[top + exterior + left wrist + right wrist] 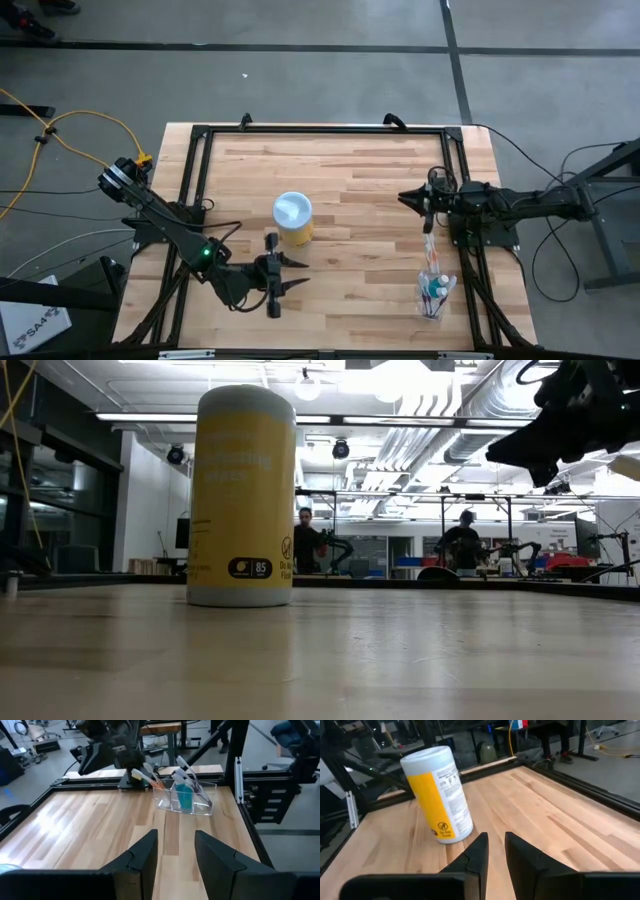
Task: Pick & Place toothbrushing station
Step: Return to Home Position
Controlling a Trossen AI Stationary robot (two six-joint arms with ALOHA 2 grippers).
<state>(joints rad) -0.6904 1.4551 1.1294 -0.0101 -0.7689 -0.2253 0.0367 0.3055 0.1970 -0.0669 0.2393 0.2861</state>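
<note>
The left gripper (pixel 176 840) hangs with its fingers well apart and empty. Ahead of them, well clear, stands the clear holder (pixel 206 804) with toothbrushes (pixel 152 777) and a teal bottle (pixel 184 797) inside. The right gripper (pixel 496 842), fingers narrowly parted and empty, faces a yellow canister (pixel 440 795). The right arm sits just beyond the leaning handles, so a careless swing could clip them and tip the light holder.

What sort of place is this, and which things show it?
Probably a robotics lab: a left arm and right arm mounted at a framed wooden table, exposed ceiling ducts overhead, and people at other benches behind.
</note>
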